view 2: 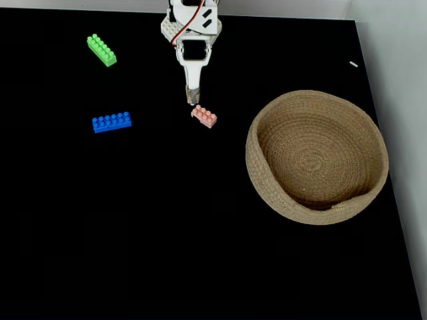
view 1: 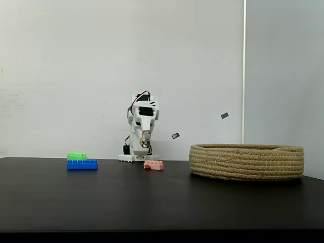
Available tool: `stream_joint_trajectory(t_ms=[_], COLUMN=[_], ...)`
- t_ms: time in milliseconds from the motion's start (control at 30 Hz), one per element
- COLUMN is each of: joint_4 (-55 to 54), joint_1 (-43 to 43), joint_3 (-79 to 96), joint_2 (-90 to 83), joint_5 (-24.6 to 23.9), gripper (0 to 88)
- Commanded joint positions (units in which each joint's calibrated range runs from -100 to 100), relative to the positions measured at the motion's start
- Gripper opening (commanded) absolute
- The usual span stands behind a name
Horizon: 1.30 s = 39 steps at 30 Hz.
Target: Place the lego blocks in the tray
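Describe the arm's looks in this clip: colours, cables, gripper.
The arm is white printed plastic with black servo blocks set into it. Red and black wires loop over its upper joint. The gripper is a narrow white taper ending in a tan, brownish tip. No readable markings show.

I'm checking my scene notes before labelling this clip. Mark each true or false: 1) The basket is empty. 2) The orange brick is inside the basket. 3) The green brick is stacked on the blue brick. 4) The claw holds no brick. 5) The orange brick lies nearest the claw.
1) True: the basket holds nothing.
2) False: the orange brick lies on the table, left of the basket in the top-down fixed view.
3) False: the green brick and blue brick lie apart.
4) True: the claw holds no brick.
5) True.
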Motion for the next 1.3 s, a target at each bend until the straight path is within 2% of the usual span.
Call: stream_joint_trajectory(t_ms=[0,200,533,733,900,1067,1200,1267], joint_4=[-1.0,-1.0,-3.5,3.8,4.8,5.8,4.7,3.1], joint_1=[-0.4,-0.8,2.0,0.9,-0.3,-0.5,-2.3,-2.9], joint_3=[0.6,0.6,-4.0,-17.0,-25.0,-29.3,-31.2,-31.5], joint_2=[-0.4,-0.4,5.2,19.5,31.8,39.4,44.9,47.1], joint_5=[0.2,-0.1,-6.7,-10.5,-13.7,-20.2,-20.5,-20.2], gripper=[0.1,0.1,0.6,15.1,16.0,24.1,22.3,27.6])
